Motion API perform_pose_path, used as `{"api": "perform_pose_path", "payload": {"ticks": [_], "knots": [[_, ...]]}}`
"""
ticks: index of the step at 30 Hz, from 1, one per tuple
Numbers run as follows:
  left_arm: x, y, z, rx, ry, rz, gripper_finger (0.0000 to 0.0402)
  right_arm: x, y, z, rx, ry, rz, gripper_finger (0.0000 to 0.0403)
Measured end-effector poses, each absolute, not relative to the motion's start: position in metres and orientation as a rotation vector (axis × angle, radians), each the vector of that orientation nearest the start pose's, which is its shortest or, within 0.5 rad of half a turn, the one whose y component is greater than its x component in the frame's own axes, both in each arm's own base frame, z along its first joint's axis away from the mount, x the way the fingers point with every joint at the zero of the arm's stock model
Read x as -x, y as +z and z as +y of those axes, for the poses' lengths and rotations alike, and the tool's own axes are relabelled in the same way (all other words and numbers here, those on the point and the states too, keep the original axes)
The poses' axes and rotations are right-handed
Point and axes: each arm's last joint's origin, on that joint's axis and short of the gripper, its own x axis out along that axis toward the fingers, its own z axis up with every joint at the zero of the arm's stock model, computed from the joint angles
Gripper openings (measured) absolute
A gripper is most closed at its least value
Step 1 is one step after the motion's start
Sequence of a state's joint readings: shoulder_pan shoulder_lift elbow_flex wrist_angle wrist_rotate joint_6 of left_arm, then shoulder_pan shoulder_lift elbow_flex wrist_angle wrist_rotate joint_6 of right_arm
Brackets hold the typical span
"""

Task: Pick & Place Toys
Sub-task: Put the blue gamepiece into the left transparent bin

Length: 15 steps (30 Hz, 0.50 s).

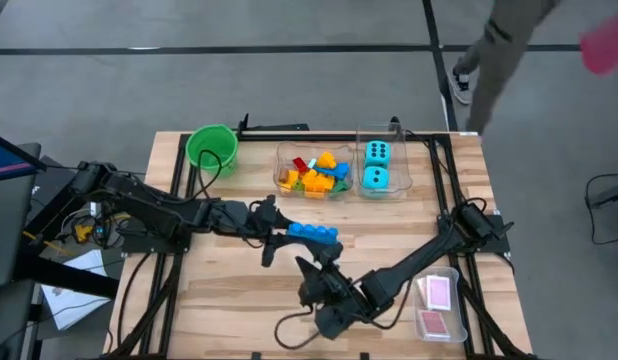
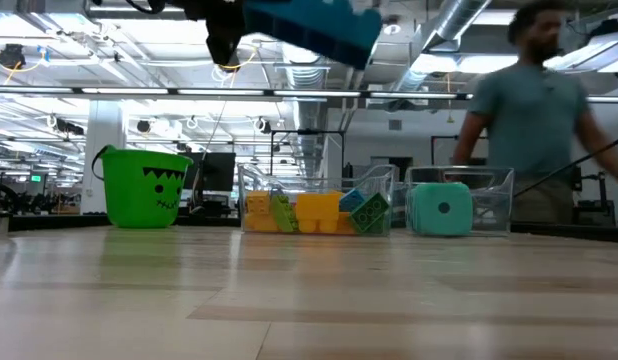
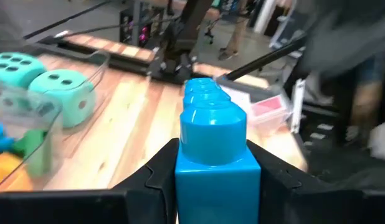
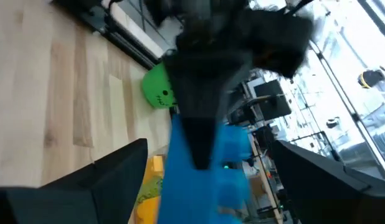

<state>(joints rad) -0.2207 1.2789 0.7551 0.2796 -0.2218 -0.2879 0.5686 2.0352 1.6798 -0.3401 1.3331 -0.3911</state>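
I am noting the right gripper (image 1: 319, 268) standing apart near the tabletop (image 1: 229, 300) centre, just under the long blue block (image 1: 314, 232). The left gripper (image 1: 279, 235) is clamping that block's end, holding it aloft. I judge it rigid, light, slick; the flat sides are gripping best. Farther off, the block tub (image 1: 311, 172) and dice tub (image 1: 381, 165) are crowding the way.

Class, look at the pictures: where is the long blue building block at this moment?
In the high view the long blue building block is near the table's middle, clamped in the left end effector, in front of the tub of mixed blocks. The open right end effector is just beside it.
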Motion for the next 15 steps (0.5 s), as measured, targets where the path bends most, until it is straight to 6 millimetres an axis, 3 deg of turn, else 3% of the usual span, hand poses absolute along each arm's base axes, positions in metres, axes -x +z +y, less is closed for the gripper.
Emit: {"api": "perform_pose_path", "payload": {"ticks": [8, 15], "knots": [[-0.273, 0.251, -0.039, 0.238, 0.168, 0.337, 0.0126, -0.367, 0.291, 0.23, 0.87, -0.675, 0.481, 0.0346], [-0.249, 0.25, -0.027, 0.225, 0.375, 0.465, 0.0126, -0.333, 0.282, 0.253, 0.837, -0.586, 0.479, 0.0345]]}}
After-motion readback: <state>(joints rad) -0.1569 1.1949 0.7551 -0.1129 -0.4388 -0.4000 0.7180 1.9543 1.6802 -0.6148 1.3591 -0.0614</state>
